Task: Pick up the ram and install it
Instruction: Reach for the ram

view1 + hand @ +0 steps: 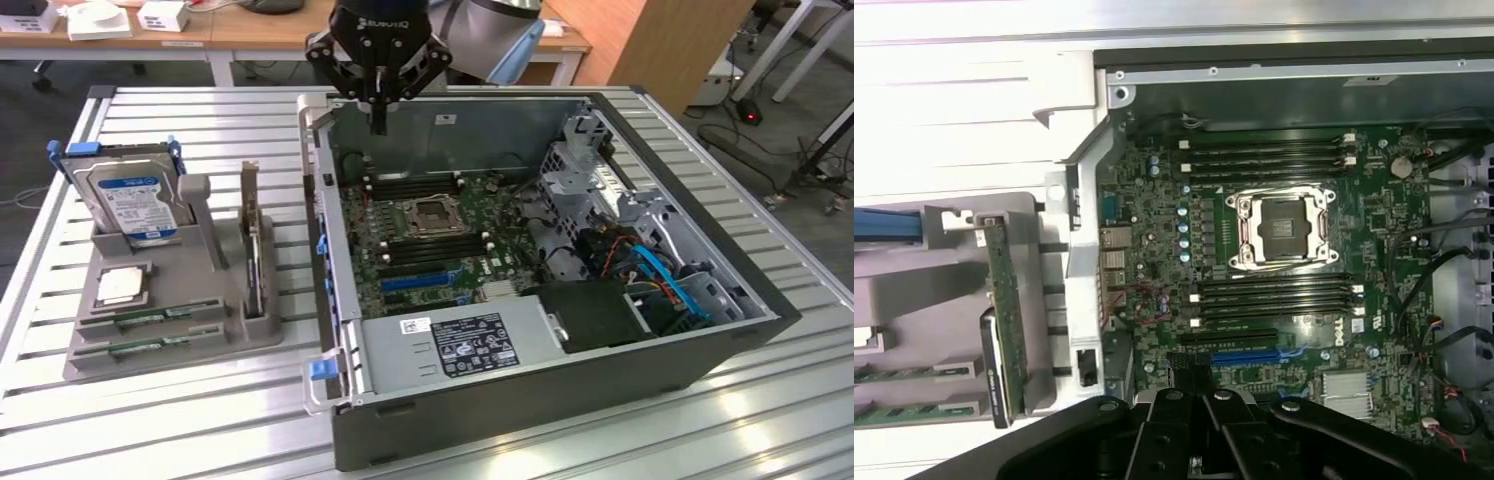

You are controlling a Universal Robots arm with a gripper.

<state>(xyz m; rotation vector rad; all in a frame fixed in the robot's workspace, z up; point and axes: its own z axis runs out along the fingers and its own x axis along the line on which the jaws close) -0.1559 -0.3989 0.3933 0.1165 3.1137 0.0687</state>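
Note:
Two green ram sticks lie flat in the front slots of a grey holder at the exterior view's left, beside the open computer case. In the wrist view the ram shows at the edge of the picture, in the same holder. My black gripper hangs above the far left corner of the case, well away from the ram. Its fingers are shut with nothing between them. In the wrist view the gripper points down over the green motherboard, whose dark memory slots flank the processor socket.
The holder also carries a silver hard drive with a blue label, an upright dark expansion card and a small square chip. Inside the case are a power supply, drive cages and cables. The slatted metal table surrounds everything.

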